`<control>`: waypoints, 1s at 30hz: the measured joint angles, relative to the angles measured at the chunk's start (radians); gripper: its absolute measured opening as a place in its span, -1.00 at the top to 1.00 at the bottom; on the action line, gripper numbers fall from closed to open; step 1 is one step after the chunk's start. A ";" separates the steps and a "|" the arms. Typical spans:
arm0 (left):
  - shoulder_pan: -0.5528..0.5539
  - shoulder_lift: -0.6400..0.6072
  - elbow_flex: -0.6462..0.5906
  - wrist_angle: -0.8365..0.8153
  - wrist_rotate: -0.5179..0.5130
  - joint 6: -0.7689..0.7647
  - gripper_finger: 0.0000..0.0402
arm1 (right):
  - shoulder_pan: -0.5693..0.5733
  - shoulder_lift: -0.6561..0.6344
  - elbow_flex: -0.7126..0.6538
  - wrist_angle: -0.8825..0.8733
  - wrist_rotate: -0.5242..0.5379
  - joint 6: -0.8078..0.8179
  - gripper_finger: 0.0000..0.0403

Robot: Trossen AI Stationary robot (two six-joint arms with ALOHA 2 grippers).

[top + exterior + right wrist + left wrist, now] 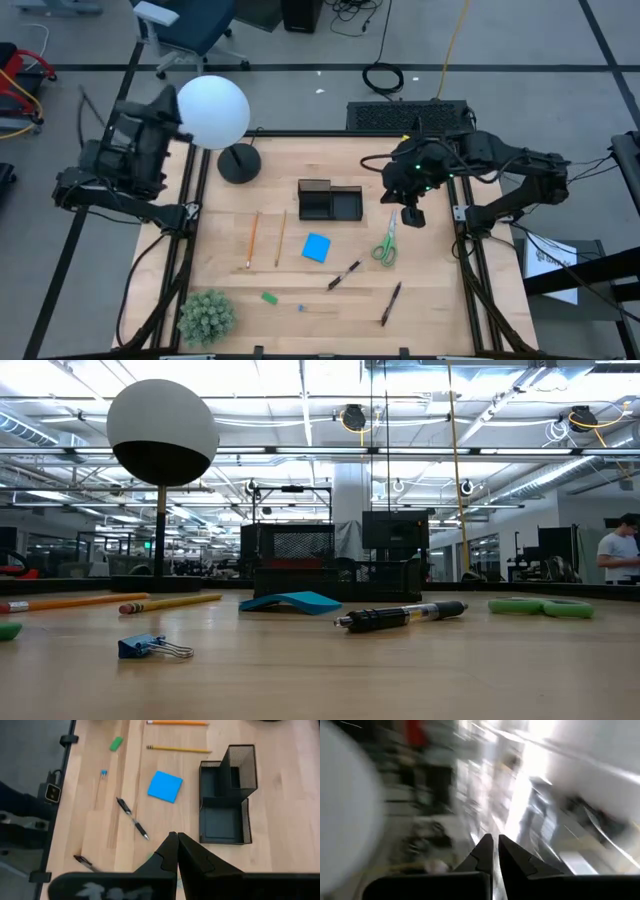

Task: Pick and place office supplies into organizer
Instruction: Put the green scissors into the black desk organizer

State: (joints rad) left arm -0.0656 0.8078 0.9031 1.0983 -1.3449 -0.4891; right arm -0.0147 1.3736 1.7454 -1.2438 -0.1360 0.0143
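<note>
Currently our right gripper hangs empty, fingers together, above the scissors; descending unopened, we risk shoving them away from the organizer. Left gripper, fingers nearly together, moves quickly off-table.

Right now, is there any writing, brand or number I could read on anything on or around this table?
No text can be read anywhere.
White sheet beside the table's right edge: dark printing on it, too small to read.
Pens, pencils, blue note pad, organizer: no lettering visible.
Room behind the table: no legible signs.
</note>
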 joint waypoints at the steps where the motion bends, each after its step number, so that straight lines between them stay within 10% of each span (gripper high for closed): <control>1: 0.005 -0.003 0.000 0.012 -0.085 -0.001 0.89 | 0.000 0.004 0.000 -0.004 0.000 0.000 1.00; 4: 0.005 -0.018 -0.002 0.017 -0.223 -0.007 0.89 | 0.000 0.011 0.000 -0.012 0.000 0.004 1.00; 19: -0.005 -0.016 -0.005 -0.005 -0.188 0.141 0.89 | 0.000 0.006 0.000 -0.032 0.002 0.009 1.00; 24: -0.032 -0.015 -0.005 -0.065 0.078 0.116 0.89 | 0.000 0.006 0.000 -0.023 0.003 0.003 1.00; 30: -0.033 -0.003 -0.006 -0.214 0.639 0.027 0.89 | 0.000 0.006 0.000 -0.005 0.004 0.006 1.00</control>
State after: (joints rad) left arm -0.0986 0.8052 0.8974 0.8840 -0.7060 -0.4619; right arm -0.0143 1.3796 1.7454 -1.2491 -0.1323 0.0205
